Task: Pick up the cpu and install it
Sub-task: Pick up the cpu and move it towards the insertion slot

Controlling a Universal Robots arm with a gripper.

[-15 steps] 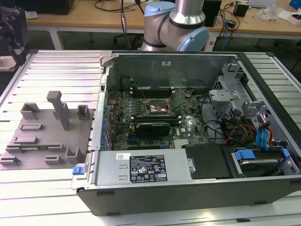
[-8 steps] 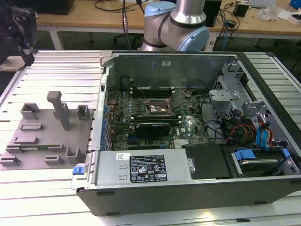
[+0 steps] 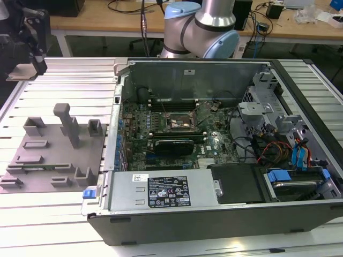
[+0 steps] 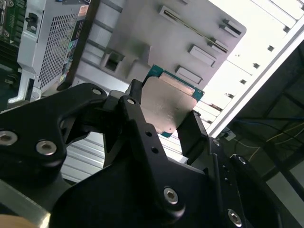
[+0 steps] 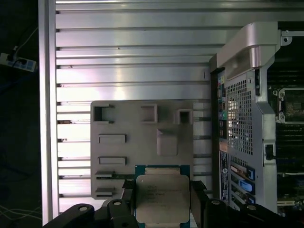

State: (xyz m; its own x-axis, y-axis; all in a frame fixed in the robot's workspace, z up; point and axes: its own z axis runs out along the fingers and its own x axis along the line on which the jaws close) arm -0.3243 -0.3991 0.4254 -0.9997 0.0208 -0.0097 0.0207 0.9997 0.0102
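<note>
Silvery cpu (image 4: 168,97) sits pinched in the black tool (image 4: 164,108), one edge hidden behind it.

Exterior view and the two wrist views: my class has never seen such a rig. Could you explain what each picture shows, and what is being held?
The exterior view looks on from off the machine. A grey robot arm stands beyond an open computer case on a slatted metal table. A grey moulded tray lies on that view's left. Both wrist views come from cameras riding on the arm. They show its black hand closed on the cpu, a small silvery square chip, with the tray beyond it.
</note>
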